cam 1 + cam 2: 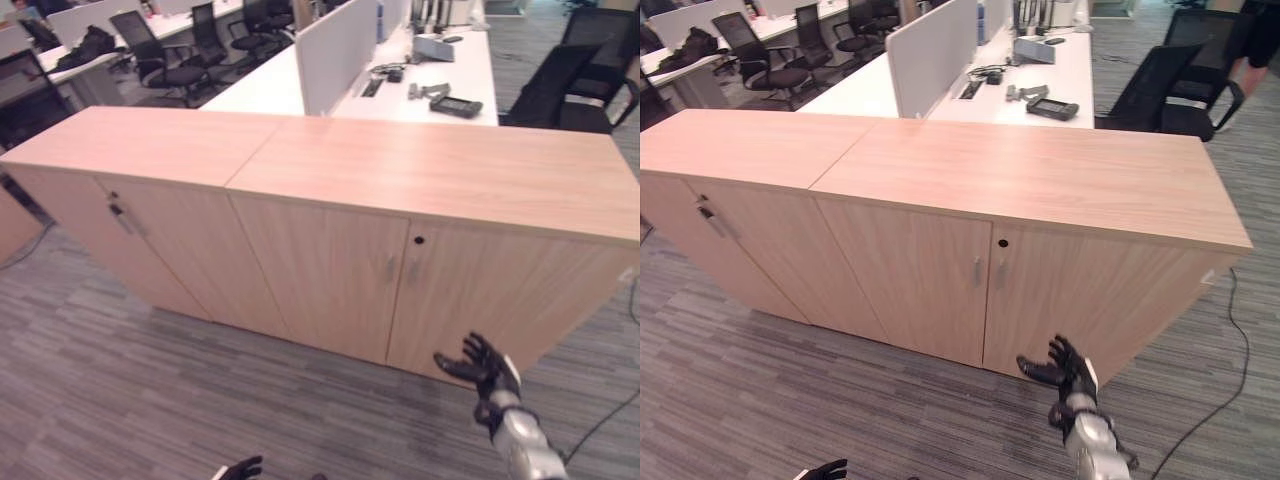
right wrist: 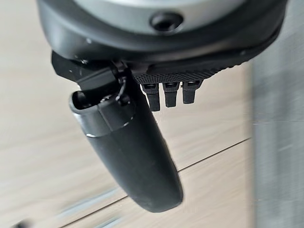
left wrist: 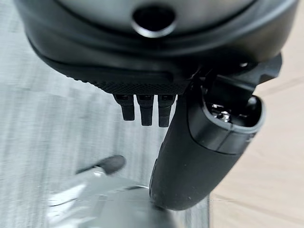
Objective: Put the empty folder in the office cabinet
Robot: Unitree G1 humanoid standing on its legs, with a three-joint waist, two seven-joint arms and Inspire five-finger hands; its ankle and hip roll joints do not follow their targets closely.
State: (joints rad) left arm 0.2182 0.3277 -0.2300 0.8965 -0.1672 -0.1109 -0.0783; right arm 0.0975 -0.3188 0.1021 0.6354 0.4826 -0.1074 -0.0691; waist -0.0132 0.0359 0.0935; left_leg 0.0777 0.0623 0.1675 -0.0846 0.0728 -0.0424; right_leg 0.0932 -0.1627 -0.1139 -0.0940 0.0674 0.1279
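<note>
Wood-grain doors of the office cabinet stand shut, their slim handles meeting at the seam, and no folder lies on its top or in either hand, so whether one sits inside I cannot tell. At five o'clock the right hand hangs spread and empty before the right door, likely placed for its handle; at six o'clock the left hand hangs low, relaxed and empty.

Grey striped carpet floor runs across the front, and two light wood cabinets stand on it side by side, doors closed. Behind them, a white desk carries a dark device, possibly a phone, and a white divider panel.
</note>
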